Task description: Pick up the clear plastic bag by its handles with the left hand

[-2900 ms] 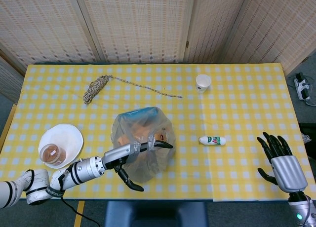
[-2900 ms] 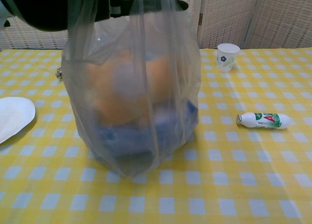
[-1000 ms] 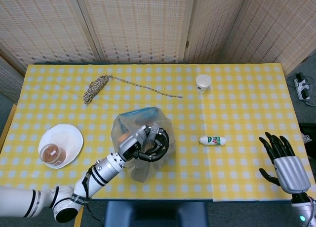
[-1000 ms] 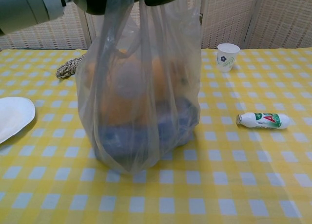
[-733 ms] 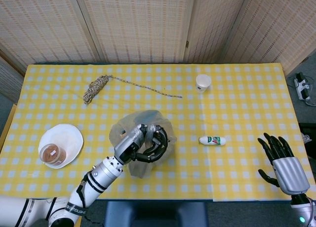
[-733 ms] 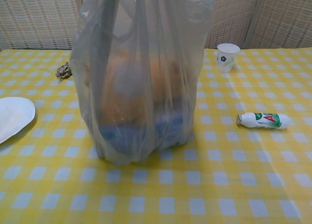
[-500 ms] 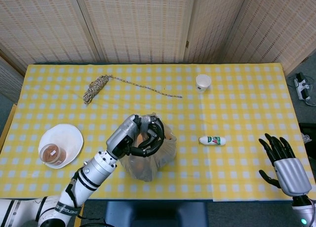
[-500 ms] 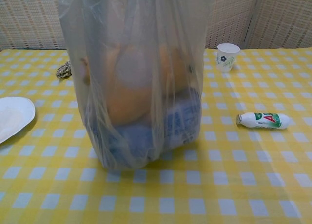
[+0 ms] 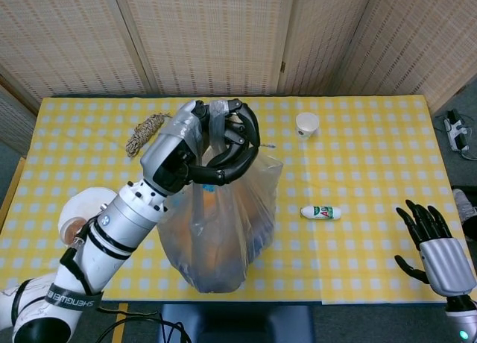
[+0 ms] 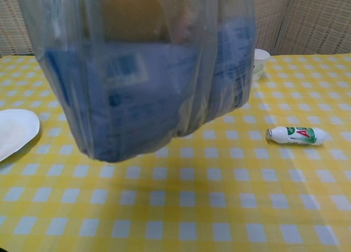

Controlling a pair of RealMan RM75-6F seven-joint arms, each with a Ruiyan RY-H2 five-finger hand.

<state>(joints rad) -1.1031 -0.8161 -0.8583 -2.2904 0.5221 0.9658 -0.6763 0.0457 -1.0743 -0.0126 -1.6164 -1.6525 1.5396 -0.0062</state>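
Above checkered table (image 10: 230,208), left robot hand (image 9: 212,145) grips clear plastic bag (image 9: 220,224) handles, bag apparently hanging below.

Staged home-style room: gingham tablecloth (image 9: 358,134), woven screens (image 9: 209,37) behind.

Left arm reaches up from lower left of head view, forearm angled toward the clear plastic bag (image 9: 223,224). Left hand (image 9: 216,150) raised above the bag's top, fingers (image 9: 242,138) curled tight around its gathered handles, bag hanging below the hand. Right hand (image 9: 436,250) low, well to the right of the bag, palm-back toward camera, fingers spread and upright, holding nothing. Chest view shows neither hand.
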